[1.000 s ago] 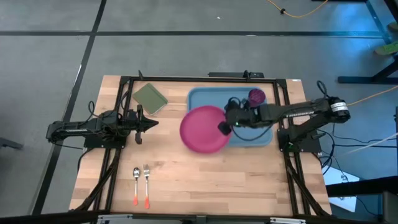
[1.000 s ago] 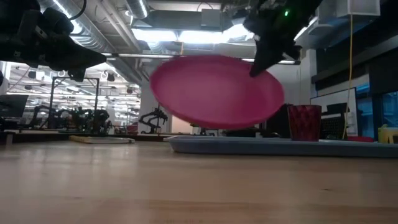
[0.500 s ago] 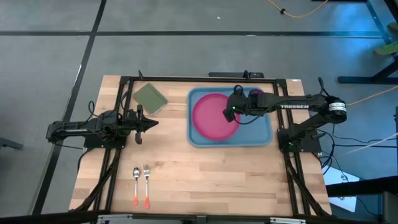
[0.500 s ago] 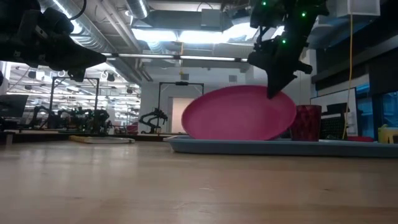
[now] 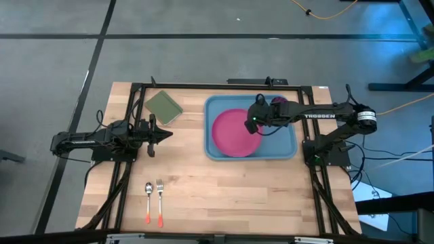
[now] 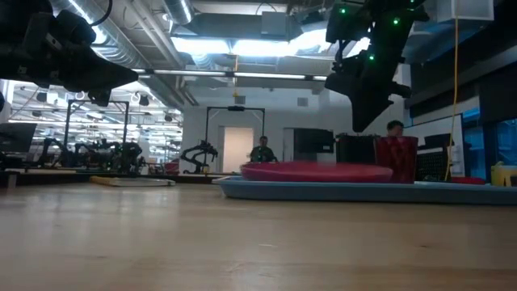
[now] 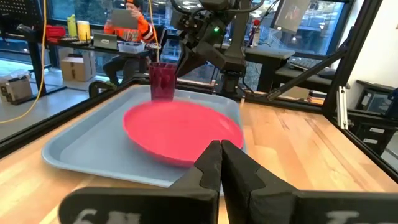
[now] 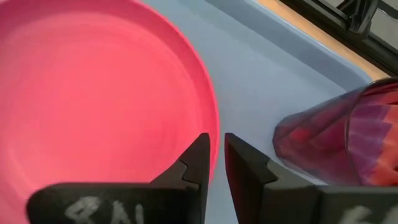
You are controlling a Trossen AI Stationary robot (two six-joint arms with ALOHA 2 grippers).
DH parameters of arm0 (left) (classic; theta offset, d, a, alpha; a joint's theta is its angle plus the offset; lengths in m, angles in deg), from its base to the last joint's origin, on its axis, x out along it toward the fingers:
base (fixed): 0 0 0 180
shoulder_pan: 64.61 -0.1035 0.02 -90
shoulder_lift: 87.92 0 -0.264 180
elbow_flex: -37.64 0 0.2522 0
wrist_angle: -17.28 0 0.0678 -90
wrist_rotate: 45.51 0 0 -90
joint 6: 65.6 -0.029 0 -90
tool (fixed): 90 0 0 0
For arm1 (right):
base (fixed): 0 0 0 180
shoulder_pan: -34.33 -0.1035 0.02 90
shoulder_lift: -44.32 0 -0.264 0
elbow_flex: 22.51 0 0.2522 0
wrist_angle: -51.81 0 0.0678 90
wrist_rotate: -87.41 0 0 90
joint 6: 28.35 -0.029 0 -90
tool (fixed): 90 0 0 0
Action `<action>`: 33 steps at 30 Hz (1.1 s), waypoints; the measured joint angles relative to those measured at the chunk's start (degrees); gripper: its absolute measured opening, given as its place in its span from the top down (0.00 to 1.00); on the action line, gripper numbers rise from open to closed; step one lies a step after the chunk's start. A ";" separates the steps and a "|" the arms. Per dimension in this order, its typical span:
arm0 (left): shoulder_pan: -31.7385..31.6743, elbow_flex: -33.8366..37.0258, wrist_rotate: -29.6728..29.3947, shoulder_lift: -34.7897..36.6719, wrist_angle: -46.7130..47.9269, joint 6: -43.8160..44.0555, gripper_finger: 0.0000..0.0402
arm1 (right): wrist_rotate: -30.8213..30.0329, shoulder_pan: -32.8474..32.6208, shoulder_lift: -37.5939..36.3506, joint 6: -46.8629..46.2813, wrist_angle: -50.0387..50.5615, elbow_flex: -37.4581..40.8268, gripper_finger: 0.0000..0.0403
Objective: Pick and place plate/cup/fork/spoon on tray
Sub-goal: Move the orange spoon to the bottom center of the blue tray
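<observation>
The pink plate (image 5: 234,132) lies flat in the light blue tray (image 5: 285,150), on its left half. The dark purple cup (image 5: 280,104) stands upright in the tray's far right corner. My right gripper (image 5: 252,124) hovers above the plate's right rim, between plate and cup, fingers pointing down with a narrow gap (image 8: 216,146) and nothing between them. In the low view it (image 6: 361,121) is clear above the plate (image 6: 311,170). My left gripper (image 5: 168,133) is shut and empty, left of the tray. The spoon (image 5: 148,194) and fork (image 5: 160,194) lie side by side at the near left.
An olive-green square pad (image 5: 163,106) lies at the far left of the table. A dark metal frame (image 5: 203,87) runs around the table's edges. Bare wood lies between the tray and the cutlery. People show in the room beyond the table.
My right gripper has carried the plate from over the tray's left rim toward the table's right and far side, into the tray, and down. The plate hung tilted from the fingers; it now lies flat in the tray, free of the fingers, which stand just above it.
</observation>
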 joint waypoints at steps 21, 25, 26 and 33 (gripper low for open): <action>0.00 0.01 0.01 0.00 0.00 0.31 1.00 | 20.20 -4.33 -0.11 8.20 -8.47 -6.61 0.87; 0.02 0.00 0.02 0.00 0.00 0.31 1.00 | 29.36 -8.66 -0.09 8.83 -8.56 -6.80 0.87; 0.00 0.01 0.02 -0.02 -0.02 0.31 1.00 | 31.19 -9.64 -0.09 7.59 -8.67 -6.80 0.87; 0.00 0.02 -0.04 0.00 0.00 0.15 1.00 | 31.14 -16.66 0.24 -1.44 -10.34 -6.78 0.87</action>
